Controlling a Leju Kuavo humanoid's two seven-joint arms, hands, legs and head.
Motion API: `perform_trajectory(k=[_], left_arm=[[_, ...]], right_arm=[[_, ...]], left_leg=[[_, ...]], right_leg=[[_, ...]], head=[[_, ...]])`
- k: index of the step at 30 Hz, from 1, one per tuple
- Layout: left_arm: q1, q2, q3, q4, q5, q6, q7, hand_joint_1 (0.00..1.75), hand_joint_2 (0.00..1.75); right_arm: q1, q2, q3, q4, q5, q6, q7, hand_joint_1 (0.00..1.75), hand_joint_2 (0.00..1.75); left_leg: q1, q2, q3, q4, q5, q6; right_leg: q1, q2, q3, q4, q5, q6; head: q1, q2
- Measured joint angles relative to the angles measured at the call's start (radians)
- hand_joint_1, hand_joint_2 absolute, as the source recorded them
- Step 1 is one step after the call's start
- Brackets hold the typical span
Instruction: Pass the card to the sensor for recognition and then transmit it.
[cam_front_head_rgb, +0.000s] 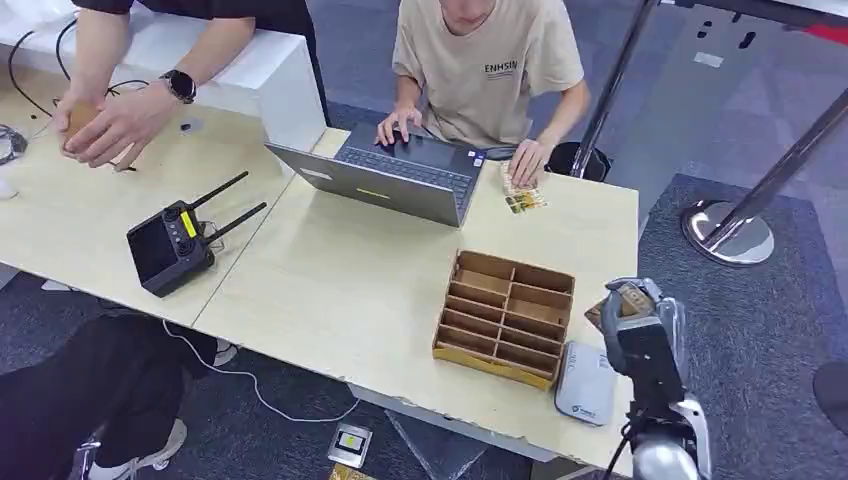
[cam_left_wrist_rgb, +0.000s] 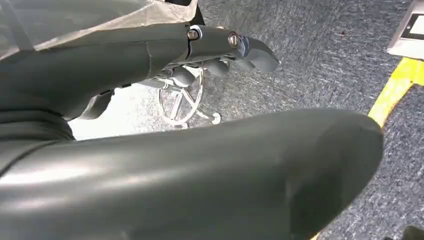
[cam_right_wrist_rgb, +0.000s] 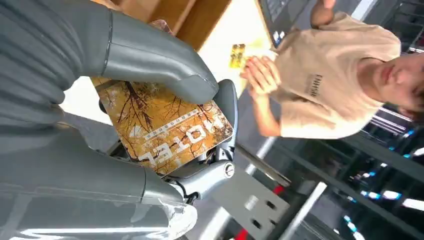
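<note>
While the robot's right hand (cam_front_head_rgb: 640, 325) hangs above the right end of the pale wooden table (cam_front_head_rgb: 340, 290), its thumb and fingers are clamped on an orange-brown plastic card printed with bare trees and the word "HOTEL" (cam_right_wrist_rgb: 167, 130); the head view shows the card's edge (cam_front_head_rgb: 628, 298) peeking out at the top of that hand (cam_right_wrist_rgb: 150, 100). Just below and left of the hand, a flat grey rounded sensor pad (cam_front_head_rgb: 586, 383) lies near the table's front edge, beside a brown cardboard organiser tray with slotted compartments (cam_front_head_rgb: 507, 317). Farther back sits an open grey laptop (cam_front_head_rgb: 400, 172), at which a person in a beige T-shirt (cam_front_head_rgb: 487, 60) is seated, with a small stack of yellowish cards (cam_front_head_rgb: 523, 197) by one hand. On the neighbouring table lies a black remote controller with two antennas (cam_front_head_rgb: 175, 243). The left hand (cam_left_wrist_rgb: 220, 55) hangs over grey carpet, its fingers stretched out with nothing visibly in them, though I cannot tell its state for sure.
</note>
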Motion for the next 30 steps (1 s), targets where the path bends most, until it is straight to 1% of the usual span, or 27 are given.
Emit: perform_trajectory(k=[5, 11, 16, 22, 30], left_arm=[[0.0, 0.0, 0.009, 0.0, 0.0, 0.0, 0.002, 0.0, 0.0], [0.0, -0.003, 0.019, 0.0, -0.003, 0.002, 0.002, 0.0, 0.0], [0.0, -0.008, 0.024, 0.0, -0.008, 0.003, 0.002, 0.0, 0.0], [-0.001, -0.01, 0.024, 0.0, -0.01, 0.003, 0.002, 0.0, 0.0], [-0.001, -0.01, 0.025, 0.0, -0.016, 0.006, 0.002, 0.0, 0.0]], right_arm=[[0.043, 0.002, -0.044, 0.012, -0.06, 0.022, -0.039, 1.75, 1.75], [0.058, 0.016, -0.058, 0.078, -0.108, 0.04, -0.083, 1.75, 1.75], [0.053, 0.043, -0.051, 0.184, -0.119, 0.014, -0.129, 1.75, 1.75], [0.027, 0.064, -0.028, 0.312, -0.101, -0.034, -0.129, 1.75, 1.75], [-0.002, 0.076, 0.01, 0.46, -0.098, -0.051, -0.13, 1.75, 1.75]], left_leg=[[0.0, 0.0, 0.0, 0.0, 0.0, 0.0], [0.0, 0.0, 0.0, 0.0, 0.0, 0.0], [0.0, 0.0, 0.0, 0.0, 0.0, 0.0], [0.0, 0.0, 0.0, 0.0, 0.0, 0.0], [0.0, 0.0, 0.0, 0.0, 0.0, 0.0]], right_leg=[[0.0, 0.0, 0.0, 0.0, 0.0, 0.0], [0.0, 0.0, 0.0, 0.0, 0.0, 0.0], [0.0, 0.0, 0.0, 0.0, 0.0, 0.0], [0.0, 0.0, 0.0, 0.0, 0.0, 0.0], [0.0, 0.0, 0.0, 0.0, 0.0, 0.0]], head=[[0.0, 0.0], [0.0, 0.0], [0.0, 0.0], [0.0, 0.0], [0.0, 0.0]])
